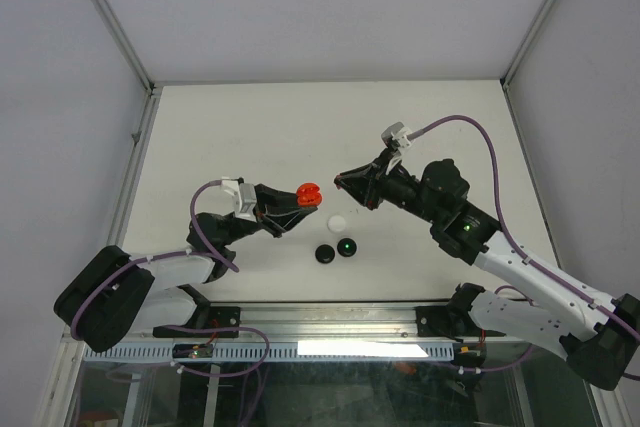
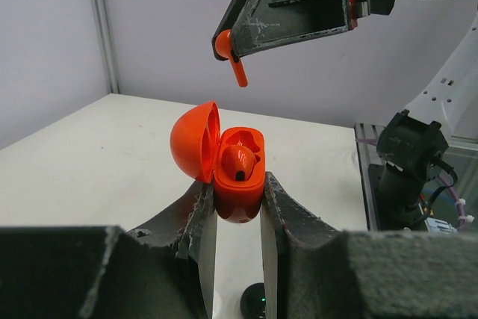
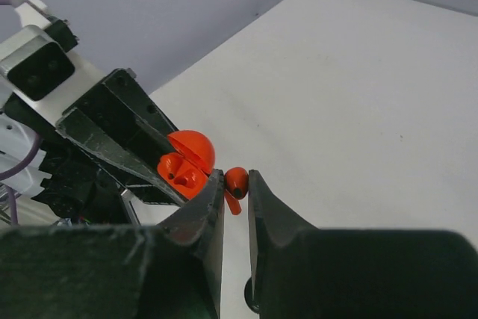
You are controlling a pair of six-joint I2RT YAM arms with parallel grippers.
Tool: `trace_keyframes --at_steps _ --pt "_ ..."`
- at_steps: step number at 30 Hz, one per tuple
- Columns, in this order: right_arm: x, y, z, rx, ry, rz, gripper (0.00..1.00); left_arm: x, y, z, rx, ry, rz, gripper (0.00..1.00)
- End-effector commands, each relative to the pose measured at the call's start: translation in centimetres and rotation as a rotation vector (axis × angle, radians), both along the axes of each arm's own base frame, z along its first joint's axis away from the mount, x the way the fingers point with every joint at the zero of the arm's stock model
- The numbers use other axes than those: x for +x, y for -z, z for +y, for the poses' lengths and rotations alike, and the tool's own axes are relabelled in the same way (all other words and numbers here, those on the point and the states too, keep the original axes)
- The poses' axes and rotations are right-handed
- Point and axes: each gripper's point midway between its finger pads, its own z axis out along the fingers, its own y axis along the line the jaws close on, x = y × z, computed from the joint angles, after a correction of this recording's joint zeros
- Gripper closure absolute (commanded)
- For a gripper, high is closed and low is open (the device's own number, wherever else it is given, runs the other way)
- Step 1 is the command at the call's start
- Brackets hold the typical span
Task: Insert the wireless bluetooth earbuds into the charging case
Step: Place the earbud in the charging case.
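An orange-red charging case (image 2: pixel 239 184) stands open, its domed lid (image 2: pixel 193 140) swung to the left, and my left gripper (image 2: pixel 237 193) is shut on its base. One red earbud (image 2: pixel 237 160) sits in the case. Above the case hangs a second red earbud (image 2: pixel 227 44), stem pointing down, with my right gripper (image 3: pixel 236 182) shut on it. In the right wrist view this earbud (image 3: pixel 237 179) is just right of the case (image 3: pixel 181 168), apart from it. From above, the case (image 1: pixel 310 191) and the right gripper (image 1: pixel 342 181) are held over the middle of the table, tips close together.
On the table below the grippers lie three small round discs: a white one (image 1: pixel 338 222), a black one (image 1: pixel 324 254) and a black one with a green light (image 1: pixel 346 246). White walls enclose the table on three sides.
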Motion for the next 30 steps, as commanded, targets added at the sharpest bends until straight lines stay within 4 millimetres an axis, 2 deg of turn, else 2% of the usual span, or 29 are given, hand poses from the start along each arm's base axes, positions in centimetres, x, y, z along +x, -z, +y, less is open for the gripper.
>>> trace_keyframes --at_steps 1,11,30 --pt "-1.6 -4.3 1.2 0.145 -0.083 -0.112 0.88 -0.4 -2.2 -0.2 -0.047 0.050 -0.025 0.94" --pt "-3.0 -4.3 3.1 0.178 -0.160 -0.122 0.88 -0.6 -2.5 -0.6 -0.066 0.084 0.002 0.94" --pt "-3.0 -1.8 4.9 0.122 -0.189 -0.093 0.88 -1.0 -3.6 -0.4 -0.103 0.102 0.007 0.95"
